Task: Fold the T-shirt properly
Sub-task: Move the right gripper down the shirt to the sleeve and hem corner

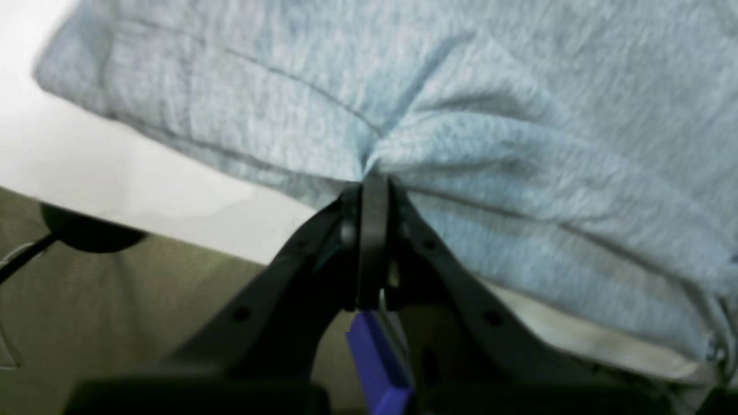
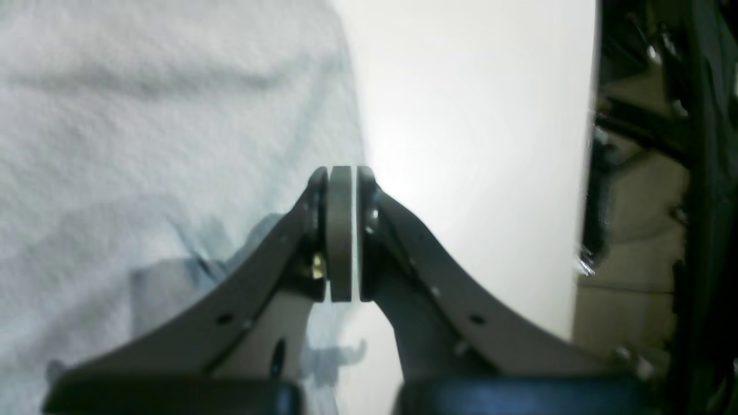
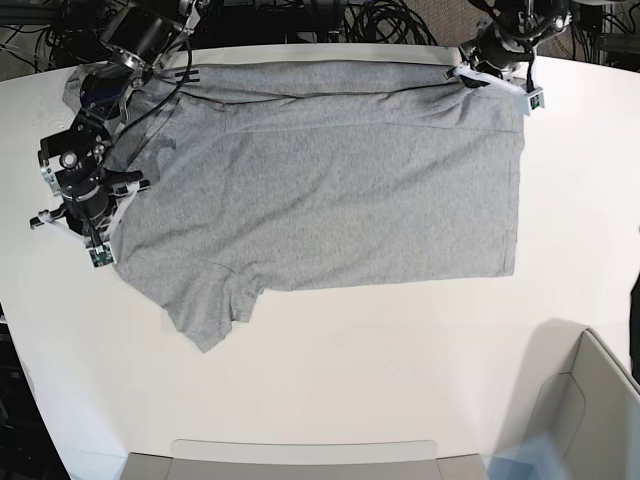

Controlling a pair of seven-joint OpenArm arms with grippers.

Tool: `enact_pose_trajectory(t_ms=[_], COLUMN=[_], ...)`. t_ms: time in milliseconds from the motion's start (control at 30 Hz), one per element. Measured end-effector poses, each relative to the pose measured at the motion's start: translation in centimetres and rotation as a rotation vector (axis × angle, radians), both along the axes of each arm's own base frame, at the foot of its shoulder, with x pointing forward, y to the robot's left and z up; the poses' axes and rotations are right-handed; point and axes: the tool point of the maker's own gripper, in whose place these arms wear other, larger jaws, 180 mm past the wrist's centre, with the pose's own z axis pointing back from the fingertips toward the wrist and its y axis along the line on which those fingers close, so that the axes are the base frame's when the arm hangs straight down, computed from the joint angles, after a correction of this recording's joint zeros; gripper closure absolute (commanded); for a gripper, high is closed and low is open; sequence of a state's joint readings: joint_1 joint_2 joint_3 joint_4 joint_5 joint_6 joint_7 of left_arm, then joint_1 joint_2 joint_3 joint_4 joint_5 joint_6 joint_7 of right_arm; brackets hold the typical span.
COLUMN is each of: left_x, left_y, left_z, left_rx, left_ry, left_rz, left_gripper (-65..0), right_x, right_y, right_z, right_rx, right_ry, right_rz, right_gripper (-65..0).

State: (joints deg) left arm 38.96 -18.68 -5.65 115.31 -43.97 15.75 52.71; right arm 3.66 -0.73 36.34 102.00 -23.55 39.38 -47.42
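Table (image 3: 350, 370): white, T-shirt (image 3: 330, 190) spread flat.
Left claw (image 1: 373, 183): clamped on shirt edge.
Right claw (image 2: 341, 173): closed, holding nothing.

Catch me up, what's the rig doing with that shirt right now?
Two arms are working a grey T-shirt spread on the white table. The left tool is shut on the shirt's edge, bunching the fabric there. The right tool is shut at the opposite end, over the shirt's edge; a grip isn't clear. One strip along the far edge looks folded over.
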Motion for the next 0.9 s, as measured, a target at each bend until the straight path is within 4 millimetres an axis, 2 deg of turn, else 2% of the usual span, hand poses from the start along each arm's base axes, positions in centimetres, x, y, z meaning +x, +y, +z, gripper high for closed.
enact_pose_trajectory(t_ms=[100, 267, 433, 533, 667, 767, 867, 900], left_x=[0.7, 0.5, 2.1, 2.9, 5.3, 6.8, 9.1, 9.8], left_y=[-0.8, -1.3, -1.1, -1.3, -1.2, -1.3, -1.4, -1.4], left_z=[0.1, 0.0, 0.5, 0.8, 1.7, 2.4, 3.6, 3.9], left_rx=[-0.029, -0.044, -0.040, -0.045, -0.043, -0.047, -0.052, -0.051], left_ry=[-0.020, -0.010, -0.055, -0.069, -0.134, -0.171, -0.227, -0.245], left_rz=[0.014, 0.022, 0.025, 0.024, 0.025, 0.022, 0.015, 0.015], left_gripper=[-19.7, -19.8, -19.8, -19.8, -19.8, -19.8, -19.8, -19.8], right_x=[1.1, 2.9, 3.4, 5.4, 8.4, 10.2, 10.1, 9.7], right_y=[-0.1, 0.3, 1.1, 1.6, 2.3, 3.7, 5.9, 6.0], right_z=[-0.6, -0.9, -1.6, -2.4, -2.7, -4.1, -7.1, -8.1], right_rx=[0.021, 0.029, 0.037, 0.086, 0.154, 0.232, 0.331, 0.344], right_ry=[0.015, 0.030, 0.050, 0.071, 0.080, 0.069, 0.097, 0.120], right_rz=[-0.004, 0.028, 0.060, 0.064, 0.088, 0.127, 0.166, 0.167], right_gripper=[-1.1, -1.1, -1.1, -1.1, -1.0, -1.0, -1.0, -1.0])
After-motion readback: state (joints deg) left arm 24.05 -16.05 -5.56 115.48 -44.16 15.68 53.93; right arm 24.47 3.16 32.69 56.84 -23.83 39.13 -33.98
